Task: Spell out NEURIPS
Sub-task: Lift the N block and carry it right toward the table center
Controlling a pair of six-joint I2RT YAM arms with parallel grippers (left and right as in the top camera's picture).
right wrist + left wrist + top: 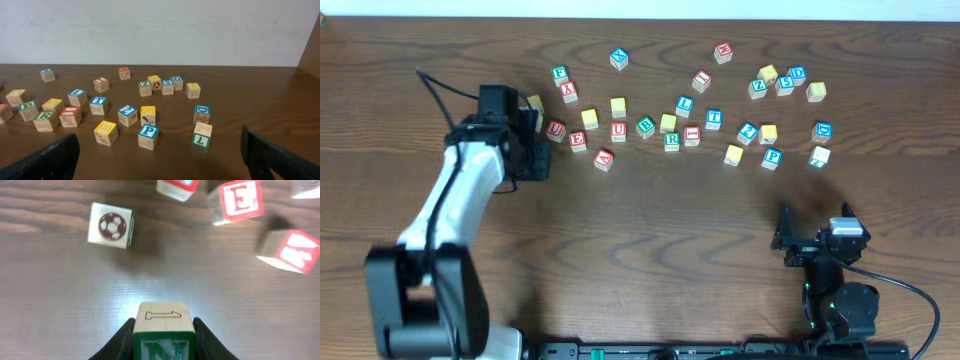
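Squarely at the bottom centre of the left wrist view, the N cube sits clamped between the left fingers, which are narrowed to the cube's width and press its two side faces. A green N reads on the face toward the camera, partly cut off by the bottom edge; the top face carries an outlined figure like a "1". The cube hangs clear above the worktop. From overhead this grip is hidden under the dark wrist of the left arm, at the upper left of the frame beside the scattered cubes. Around it in the left wrist view lie a football cube at upper left, a red E cube at upper right, a red-faced cube at the right edge too blurred to read, and another cut off by the top edge. The right fingers stand spread wide and hold nothing, showing only as dark tips in the lower corners of the right wrist view. Before them the blue P cube, a green L cube and a blue D cube are legible.
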